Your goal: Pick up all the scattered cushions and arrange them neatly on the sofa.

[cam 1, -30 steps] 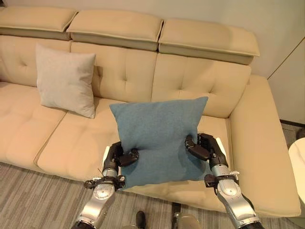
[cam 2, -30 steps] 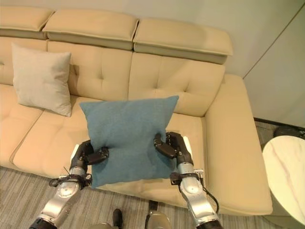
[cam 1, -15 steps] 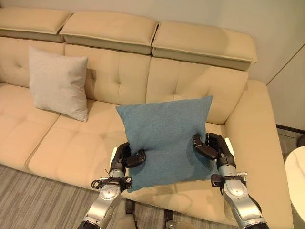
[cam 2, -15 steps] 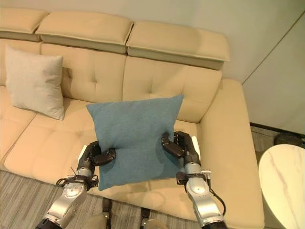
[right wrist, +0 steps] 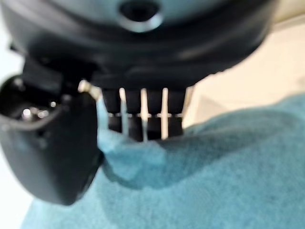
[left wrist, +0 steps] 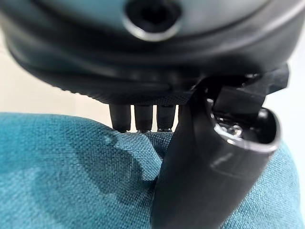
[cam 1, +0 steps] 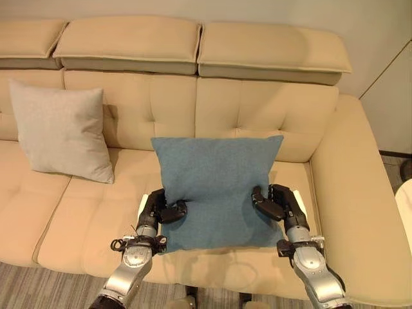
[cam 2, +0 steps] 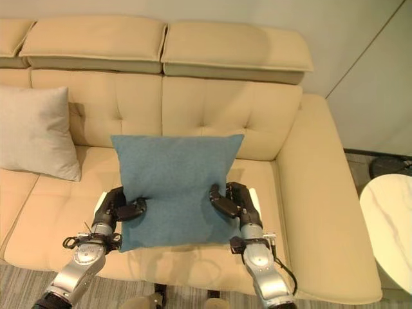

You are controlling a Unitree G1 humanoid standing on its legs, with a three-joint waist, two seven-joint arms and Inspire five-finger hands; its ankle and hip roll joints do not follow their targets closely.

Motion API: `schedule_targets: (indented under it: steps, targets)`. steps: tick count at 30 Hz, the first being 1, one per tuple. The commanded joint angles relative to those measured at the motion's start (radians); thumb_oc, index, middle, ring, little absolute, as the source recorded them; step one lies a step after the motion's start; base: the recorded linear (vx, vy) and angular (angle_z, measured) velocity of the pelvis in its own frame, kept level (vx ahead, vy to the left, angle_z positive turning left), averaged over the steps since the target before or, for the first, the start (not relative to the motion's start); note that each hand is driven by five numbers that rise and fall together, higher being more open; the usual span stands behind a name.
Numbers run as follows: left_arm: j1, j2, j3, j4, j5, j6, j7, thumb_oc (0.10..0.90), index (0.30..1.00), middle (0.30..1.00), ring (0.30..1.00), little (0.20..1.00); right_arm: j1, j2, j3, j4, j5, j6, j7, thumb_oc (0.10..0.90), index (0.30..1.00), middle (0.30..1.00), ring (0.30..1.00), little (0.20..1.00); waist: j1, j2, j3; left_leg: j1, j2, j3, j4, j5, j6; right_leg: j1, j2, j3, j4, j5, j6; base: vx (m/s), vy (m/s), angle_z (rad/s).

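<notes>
Bright even indoor light, soft shadows, wrist views blurred close-up

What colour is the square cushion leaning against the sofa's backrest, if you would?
Pale beige-grey square cushion, plain, clearest in the left eye view.

The blue cushion point(cam 1: 215, 187), pinched by the left hand point(cam 1: 158, 210) and right hand point(cam 1: 278, 202), levelled out from its earlier tilt. It moved closer to the sofa point(cam 1: 257, 109) backrest.

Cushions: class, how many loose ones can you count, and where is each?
2. The blue cushion is pinched between the left hand and right hand over the sofa; the beige cushion leans against its backrest.
</notes>
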Motion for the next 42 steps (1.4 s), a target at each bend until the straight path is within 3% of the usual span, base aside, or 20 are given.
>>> schedule_targets:
  steps: [1,7,9,10,12,17,22,28,29,30,31,32,33,42]
  targets:
    - [-0.165,-0.046,-0.017,-0.152,0.077,-0.179,0.011,0.400,0.300,0.300,0.300,0.300,-0.155,-0.007,-0.021,-0.128,-0.026,-0.159,-0.057,0.400,0.300,0.300,0.300,0.300,-0.010,0.005,-0.104,-0.057,0.038,0.004,0.053,-0.133,-0.020,-0.072,0.005,-0.022,0.107,-0.083,0.033,-0.07,0.019,-0.14]
    - [-0.356,-0.055,-0.059,-0.093,0.160,-0.197,0.101,0.400,0.300,0.300,0.300,0.300,-0.327,0.004,0.005,-0.090,-0.101,-0.185,-0.177,0.400,0.300,0.300,0.300,0.300,-0.013,0.022,-0.089,-0.160,0.039,0.008,0.029,-0.097,-0.027,-0.181,0.005,-0.035,0.084,-0.044,0.038,-0.07,0.009,-0.08]
    - [-0.501,-0.066,-0.097,-0.021,0.196,-0.203,0.164,0.400,0.300,0.300,0.300,0.300,-0.461,0.013,0.045,-0.029,-0.151,-0.196,-0.264,0.400,0.300,0.300,0.300,0.300,-0.012,0.023,-0.080,-0.212,0.039,0.010,0.032,-0.086,-0.034,-0.232,0.004,-0.043,0.075,-0.028,0.044,-0.07,-0.016,-0.03]
    - [-0.505,-0.066,-0.097,-0.019,0.197,-0.204,0.164,0.400,0.300,0.300,0.300,0.300,-0.465,0.013,0.044,-0.026,-0.151,-0.197,-0.265,0.400,0.300,0.300,0.300,0.300,-0.012,0.023,-0.081,-0.218,0.040,0.010,0.033,-0.083,-0.034,-0.237,0.004,-0.043,0.074,-0.024,0.043,-0.06,-0.023,-0.05]
    - [-0.702,-0.046,-0.150,0.089,0.229,-0.200,0.224,0.400,0.300,0.300,0.300,0.300,-0.648,-0.017,0.090,0.086,-0.172,-0.184,-0.332,0.400,0.300,0.300,0.300,0.300,-0.007,0.016,-0.064,-0.266,0.043,0.012,0.044,-0.077,-0.041,-0.285,0.008,-0.039,0.067,-0.005,0.048,-0.08,-0.031,-0.08]
    - [-0.980,0.010,-0.190,0.250,0.230,-0.213,0.279,0.400,0.300,0.300,0.300,0.300,-0.920,-0.078,0.165,0.244,-0.166,-0.162,-0.371,0.400,0.300,0.300,0.300,0.300,0.003,0.009,-0.046,-0.325,0.051,0.006,0.035,-0.048,-0.055,-0.344,0.020,-0.039,0.034,0.029,0.052,-0.02,-0.028,-0.07]
    - [-1.175,0.043,-0.240,0.393,0.206,-0.221,0.294,0.400,0.300,0.300,0.300,0.300,-1.111,-0.136,0.212,0.365,-0.170,-0.149,-0.411,0.400,0.300,0.300,0.300,0.300,0.004,0.021,-0.056,-0.384,0.055,-0.015,0.001,-0.017,-0.075,-0.407,0.029,-0.052,0.007,0.043,0.053,0.02,-0.024,0.01]
    - [-1.284,0.013,-0.285,0.556,0.161,-0.211,0.263,0.400,0.300,0.300,0.300,0.300,-1.221,-0.151,0.273,0.484,-0.178,-0.123,-0.424,0.400,0.300,0.300,0.300,0.300,0.001,0.026,-0.047,-0.421,0.054,-0.027,0.001,-0.006,-0.087,-0.439,0.034,-0.058,0.004,0.049,0.052,0.01,-0.019,0.05]
    - [-1.320,-0.003,-0.302,0.629,0.140,-0.201,0.246,0.607,0.611,0.611,0.611,0.611,-1.256,-0.148,0.299,0.532,-0.181,-0.105,-0.426,0.400,0.300,0.300,0.300,0.300,-0.002,0.028,-0.040,-0.434,0.053,-0.030,0.001,0.001,-0.092,-0.451,0.036,-0.060,0.004,0.052,0.054,0.00,-0.013,0.05]
    - [-1.336,-0.011,-0.305,0.658,0.132,-0.196,0.240,0.700,0.749,0.749,0.749,0.749,-1.269,-0.147,0.310,0.559,-0.183,-0.095,-0.425,0.400,0.300,0.300,0.300,0.300,-0.003,0.028,-0.036,-0.441,0.053,-0.031,0.001,0.004,-0.094,-0.455,0.038,-0.061,0.004,0.053,0.054,0.00,-0.017,0.08]
    - [-1.353,-0.019,-0.311,0.690,0.124,-0.193,0.234,0.800,0.900,0.900,0.900,0.900,-1.290,-0.147,0.324,0.594,-0.182,-0.088,-0.428,0.566,0.549,0.549,0.549,0.549,-0.003,0.029,-0.032,-0.449,0.054,-0.032,0.001,0.008,-0.096,-0.462,0.037,-0.063,0.004,0.054,0.055,-0.01,-0.008,0.06]
    - [-1.355,-0.019,-0.311,0.691,0.124,-0.194,0.234,0.800,0.900,0.900,0.900,0.900,-1.292,-0.147,0.325,0.595,-0.182,-0.089,-0.429,0.588,0.582,0.582,0.582,0.582,-0.003,0.029,-0.032,-0.450,0.054,-0.032,0.001,0.008,-0.096,-0.463,0.037,-0.063,0.004,0.054,0.055,0.00,-0.016,0.05]
    - [-1.367,-0.032,-0.311,0.722,0.101,-0.193,0.224,0.800,0.900,0.900,0.900,0.900,-1.317,-0.148,0.338,0.642,-0.169,-0.075,-0.422,0.800,0.900,0.900,0.900,0.900,-0.005,0.029,-0.027,-0.463,0.054,-0.036,0.001,0.012,-0.098,-0.475,0.039,-0.064,0.004,0.058,0.055,0.00,0.000,0.00]
    - [-1.337,-0.026,-0.295,0.786,0.115,-0.162,0.210,0.800,0.900,0.900,0.900,0.900,-1.313,-0.161,0.341,0.696,-0.120,-0.055,-0.394,0.800,0.900,0.900,0.900,0.900,-0.005,0.025,-0.007,-0.490,0.054,-0.041,0.001,0.024,-0.108,-0.498,0.044,-0.070,0.004,0.059,0.055,-0.01,-0.005,0.12]
